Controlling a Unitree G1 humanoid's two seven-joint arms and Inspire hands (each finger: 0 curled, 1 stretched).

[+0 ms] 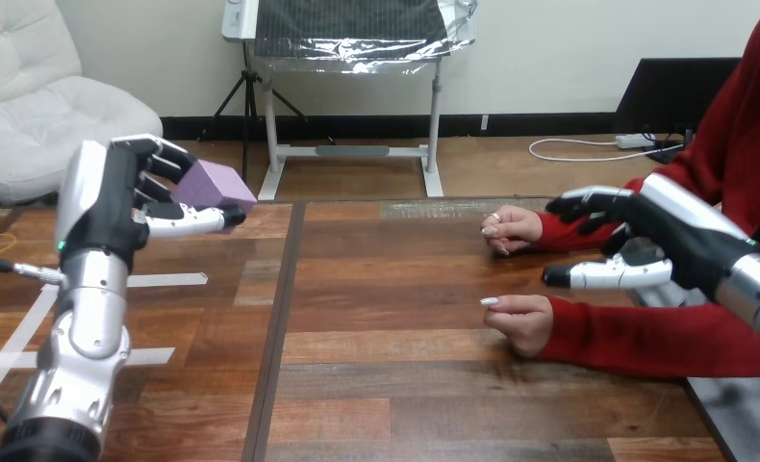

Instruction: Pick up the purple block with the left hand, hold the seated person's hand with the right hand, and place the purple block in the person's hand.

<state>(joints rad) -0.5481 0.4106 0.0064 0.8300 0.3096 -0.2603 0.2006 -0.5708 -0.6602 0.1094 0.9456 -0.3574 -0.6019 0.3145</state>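
purple block was pinched between the curled fingers and thumb of the left hand, raised near the bench's far left corner. by the right edge lay the person's far hand and the person's near hand. the right hand hung with fingers spread and straight, gripping nothing, over the far sleeve.

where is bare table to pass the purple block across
Free: the table's middle, between the left hand holding the purple block and the person's far hand and near hand; also the near edge. Crowded: the right side, where the right hand sits among the person's forearms.
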